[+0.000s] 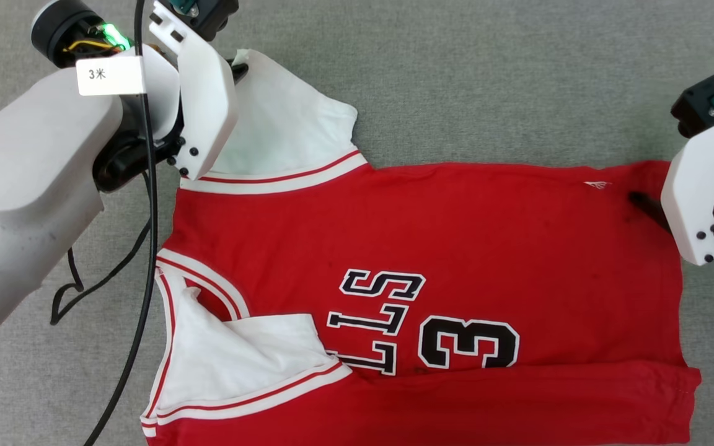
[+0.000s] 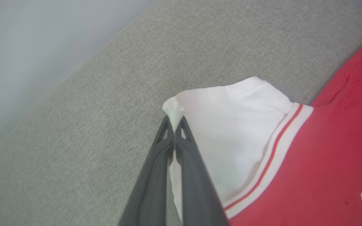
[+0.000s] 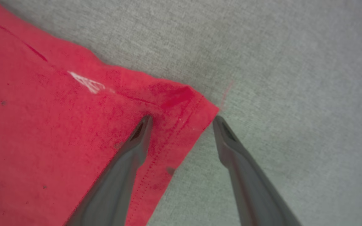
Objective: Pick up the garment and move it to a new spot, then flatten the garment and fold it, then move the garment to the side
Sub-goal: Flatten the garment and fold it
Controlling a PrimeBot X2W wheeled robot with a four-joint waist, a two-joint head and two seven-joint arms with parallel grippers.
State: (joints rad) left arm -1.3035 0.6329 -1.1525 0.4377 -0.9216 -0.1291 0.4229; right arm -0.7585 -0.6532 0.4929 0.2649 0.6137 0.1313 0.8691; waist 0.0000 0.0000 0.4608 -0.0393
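A grey fabric-covered bench [image 1: 487, 74] carries the garment [image 1: 456, 235], a red jersey-style T-shirt lying flat across it, collar end toward the robot's left and hem toward its right.

At the far left of the head view, the pale left forearm reaches in, with a black cable [image 1: 146, 248] hanging beside it and a small white label [image 1: 109, 75] on the wrist. The left gripper [image 1: 242, 68] has its two dark fingers [image 2: 187, 163] clenched together on the outer corner of the upper white sleeve [image 2: 231, 131], a tuft of white cloth pinched between the tips.

The lower white sleeve [image 1: 245, 365], edged in red-and-white stripes, lies folded in over the chest, covering part of the black-and-white lettering [image 1: 382, 322] beside a large number 3 [image 1: 468, 341]. The garment's lower edge runs out of view.

At the right, the right gripper [image 3: 182, 118] has its fingers released and spread wide, astride the upper hem corner [image 3: 200, 110]: one tip over red cloth, the other over bare bench. A small white logo [image 3: 86, 82] sits near that corner.
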